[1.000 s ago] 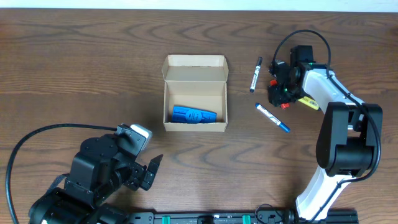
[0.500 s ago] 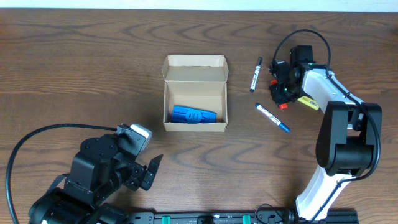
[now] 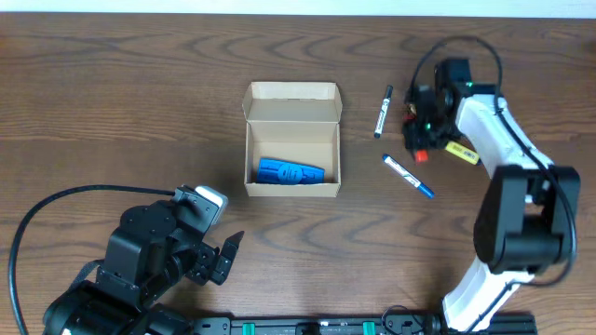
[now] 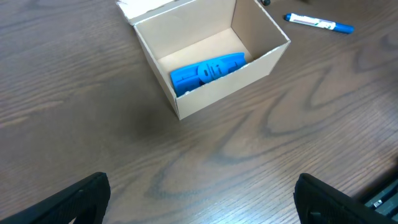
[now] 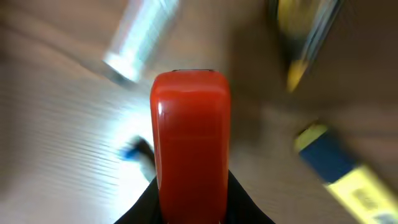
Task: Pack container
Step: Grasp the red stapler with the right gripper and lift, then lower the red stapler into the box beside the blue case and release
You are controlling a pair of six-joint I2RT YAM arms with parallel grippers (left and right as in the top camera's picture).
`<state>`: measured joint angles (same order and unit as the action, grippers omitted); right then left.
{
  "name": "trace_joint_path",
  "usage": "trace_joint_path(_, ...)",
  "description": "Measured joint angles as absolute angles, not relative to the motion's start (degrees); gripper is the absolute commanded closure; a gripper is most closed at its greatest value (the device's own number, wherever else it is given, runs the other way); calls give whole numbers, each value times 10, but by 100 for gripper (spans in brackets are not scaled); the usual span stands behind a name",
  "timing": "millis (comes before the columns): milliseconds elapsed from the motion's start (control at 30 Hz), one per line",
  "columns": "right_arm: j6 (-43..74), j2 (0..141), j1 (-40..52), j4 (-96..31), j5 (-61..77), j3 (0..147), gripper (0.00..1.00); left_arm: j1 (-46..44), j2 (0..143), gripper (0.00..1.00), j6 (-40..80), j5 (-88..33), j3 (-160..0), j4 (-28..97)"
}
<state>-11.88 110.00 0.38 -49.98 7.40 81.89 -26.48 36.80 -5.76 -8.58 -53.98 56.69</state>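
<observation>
The tan cardboard container [image 3: 292,140] stands open at mid-table with its flap lid raised at the back; a blue object [image 3: 290,172] lies inside. It also shows in the left wrist view [image 4: 211,59]. My right gripper [image 3: 421,140] is shut on a red marker [image 5: 190,143], held lifted right of the container. On the table below it lie a black-capped white marker [image 3: 383,112], a blue-capped marker [image 3: 408,175] and a yellow marker [image 3: 462,152]. My left gripper [image 4: 199,205] is open and empty over bare wood in front of the container.
The blue-capped marker also shows at the top right of the left wrist view [image 4: 318,23]. The right wrist view is blurred. The left arm's base and cable fill the table's near left corner [image 3: 140,265].
My right gripper has risen and shifted slightly toward the back with the red marker. The left arm has not moved.
</observation>
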Motion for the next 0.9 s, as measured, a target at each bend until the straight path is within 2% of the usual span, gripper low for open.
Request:
trace_joint_path(167,-110,1004,61,-474,107,881,99,-265,368,5,-58,-86,-540,567)
trace_joint_path(367,-126,935,183,-399,131,901,99,-265,368,5,-58,-86,-540,567)
trace_joint_path(633,-253,1002,296,-384,140,898,99,-265,368,5,-58,-86,-540,567)
trace_joint_path(900,-394,1101,347,-388,137,893,99,-265,368,5,-58,-86,-540,567)
